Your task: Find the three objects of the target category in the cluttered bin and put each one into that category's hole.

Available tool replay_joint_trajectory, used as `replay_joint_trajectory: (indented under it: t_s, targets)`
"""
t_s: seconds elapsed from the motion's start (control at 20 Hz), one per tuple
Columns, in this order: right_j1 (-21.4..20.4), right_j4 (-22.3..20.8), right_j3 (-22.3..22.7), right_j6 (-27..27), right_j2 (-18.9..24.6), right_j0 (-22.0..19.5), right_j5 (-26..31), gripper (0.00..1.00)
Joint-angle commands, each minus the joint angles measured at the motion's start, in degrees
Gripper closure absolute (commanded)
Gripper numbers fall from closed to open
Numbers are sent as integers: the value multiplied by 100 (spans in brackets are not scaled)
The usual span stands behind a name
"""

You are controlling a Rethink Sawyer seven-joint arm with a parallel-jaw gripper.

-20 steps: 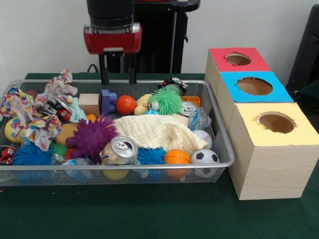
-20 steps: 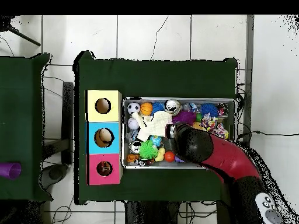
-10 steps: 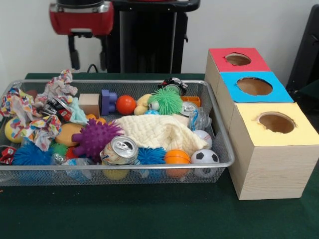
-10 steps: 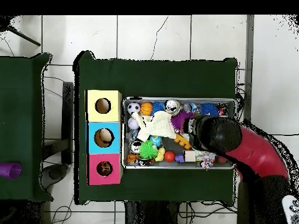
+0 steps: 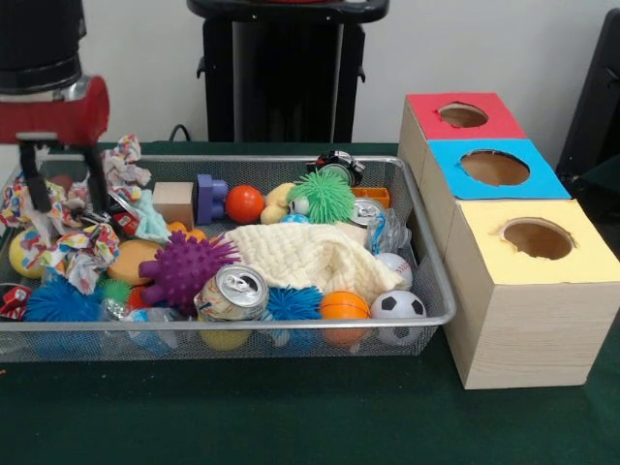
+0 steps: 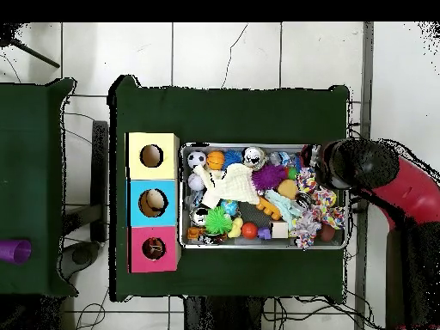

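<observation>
Gripper (image 5: 60, 186) with fingers spread, empty, above the left end of the wire bin (image 5: 426, 263).
Bin contents: crumpled patterned paper (image 5: 79, 252) beneath the gripper, purple spiky ball (image 5: 182, 267), can (image 5: 232, 292), cream cloth (image 5: 310, 254), soccer ball (image 5: 398, 304). Beside the bin: red box (image 5: 463, 117), blue box (image 5: 496, 170), yellow box (image 5: 531, 291), one hole each.

We find no readable text, brand, number or sign in either view. The silver can (image 5: 232, 292) faces us top-first, so any label on its side is hidden. A crushed can (image 5: 114, 206) (red, black and white print) sits among the patterned cloth, but its lettering is too small to read. The red box (image 5: 463, 116), blue box (image 5: 496, 169) and yellow box (image 5: 536, 241) have plain coloured tops with holes, no markings.
</observation>
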Motion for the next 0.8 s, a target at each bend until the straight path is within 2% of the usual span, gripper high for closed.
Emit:
replay_joint_trajectory:
  t_s: [0.05, 0.25, 0.35, 0.65, 0.8]
  targets:
    - [1091, -539, -1212, -1821, 1055, -114, 834, 0]
    - [1302, -801, -1475, -1979, 1157, -176, 1027, 0]
    - [1400, -858, -1434, -1915, 1186, -243, 1019, 0]
    - [1674, -967, -1011, -1682, 1411, -575, 571, 0]
    - [1735, -1025, -642, -1485, 1528, -766, 245, 0]
